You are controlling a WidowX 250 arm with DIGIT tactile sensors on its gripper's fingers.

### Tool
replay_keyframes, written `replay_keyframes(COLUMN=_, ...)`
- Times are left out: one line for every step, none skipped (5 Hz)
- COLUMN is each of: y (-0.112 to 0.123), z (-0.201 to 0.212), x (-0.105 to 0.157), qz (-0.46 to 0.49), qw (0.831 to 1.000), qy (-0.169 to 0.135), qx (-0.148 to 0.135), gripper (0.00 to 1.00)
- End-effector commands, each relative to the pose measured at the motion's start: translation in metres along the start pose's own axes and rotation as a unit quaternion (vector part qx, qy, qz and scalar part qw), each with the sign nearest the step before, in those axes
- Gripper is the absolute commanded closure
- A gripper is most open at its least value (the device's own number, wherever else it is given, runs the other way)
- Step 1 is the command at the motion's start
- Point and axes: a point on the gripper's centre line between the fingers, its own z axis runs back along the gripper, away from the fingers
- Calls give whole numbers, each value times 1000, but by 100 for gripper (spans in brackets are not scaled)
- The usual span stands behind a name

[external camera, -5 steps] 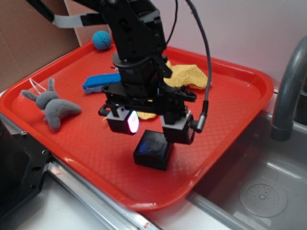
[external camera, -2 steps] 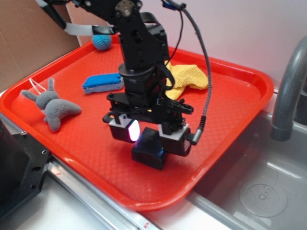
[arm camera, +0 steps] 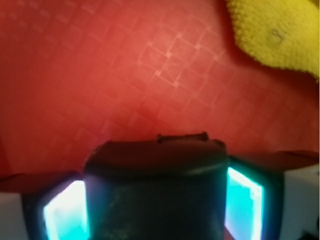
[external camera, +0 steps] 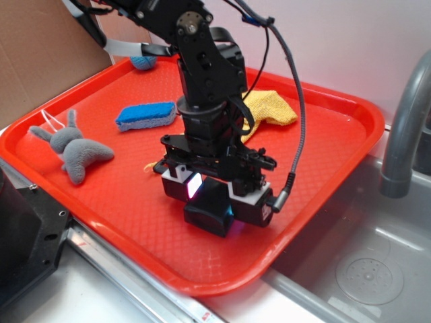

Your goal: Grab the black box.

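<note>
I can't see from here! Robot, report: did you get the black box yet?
End effector down, fingers either side of the glossy black squarish box. Box sits on the red plastic tray, not lifted. Nothing in the way.

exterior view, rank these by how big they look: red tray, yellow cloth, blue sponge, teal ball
1. red tray, by far the largest
2. yellow cloth, partly hidden behind the arm
3. blue sponge, close to the cloth, so unsure
4. teal ball, mostly hidden and farthest back

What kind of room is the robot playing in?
Probably a kitchen sink area, set up for robot practice. A grey faucet stands over a metal sink, and a red tray of small things sits beside it.
</note>
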Motion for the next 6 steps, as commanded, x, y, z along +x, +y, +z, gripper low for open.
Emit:
replay_keyframes(y=-7, z=5, x=5, qz=-3, qw=1000, qy=-11, qx=-6, gripper=100)
replay_keyframes(y=-6, z=13, x=4, qz=5, qw=1000, qy=-20, qx=-4, gripper=100)
replay_keyframes(y=1, z=58, x=8, qz=-10, qw=1000, qy=-28, qx=4, gripper=100)
replay_keyframes(y=20, z=106, x=17, qz=-25, qw=999, qy=-33, qx=-19, gripper=100)
replay_keyframes(y=44, z=160, x=18, qz=-33, qw=997, qy=-67, qx=-9, gripper=100)
replay_keyframes(y=71, z=201, x=6, qz=-44, qw=994, qy=-98, qx=-27, gripper=100)
